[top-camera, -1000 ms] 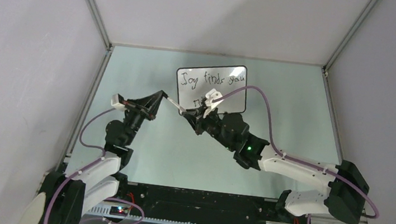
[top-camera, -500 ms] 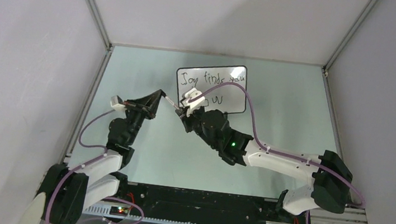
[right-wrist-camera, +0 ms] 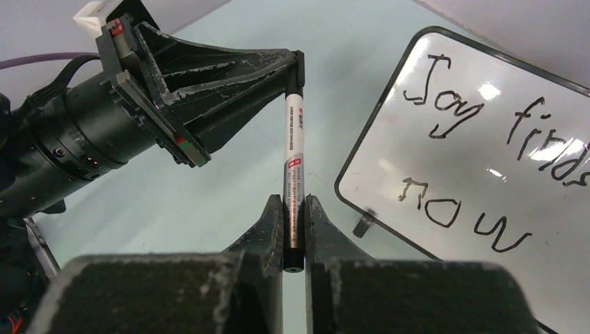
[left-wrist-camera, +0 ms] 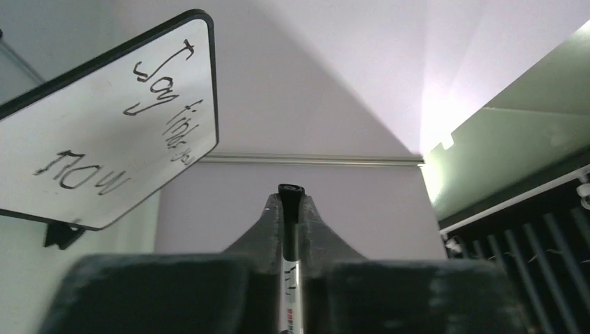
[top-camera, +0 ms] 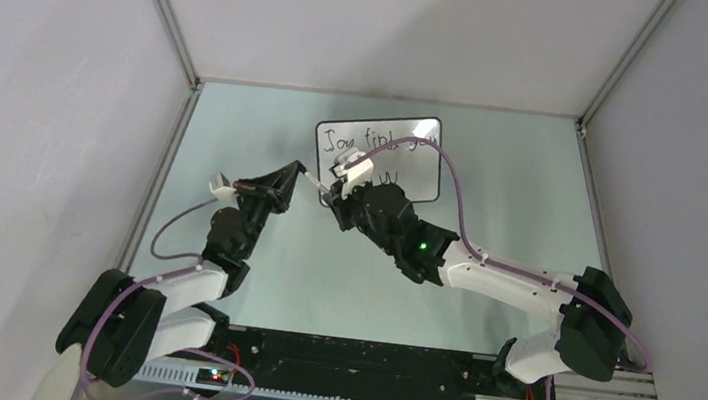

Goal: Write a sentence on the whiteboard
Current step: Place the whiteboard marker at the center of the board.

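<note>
— Black handwriting, the sentence [right-wrist-camera: 480, 160], fills two lines on the whiteboard [top-camera: 421, 176]: "Joy finds you", then "now".
— Where is the board?
— At the far middle of the pale green table [top-camera: 521, 199], just beyond both grippers.
— And the marker pen [right-wrist-camera: 293, 160]?
— Beside the board's left edge, held between the arms. The left gripper [right-wrist-camera: 296, 64] pinches one black end; the right gripper [right-wrist-camera: 293, 216] is clamped on the barrel's other end.

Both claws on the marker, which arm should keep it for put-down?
Probably right. The right claw clamps a long stretch of the marker barrel between its fingers; the left claw only pinches the black end at its tips.
</note>
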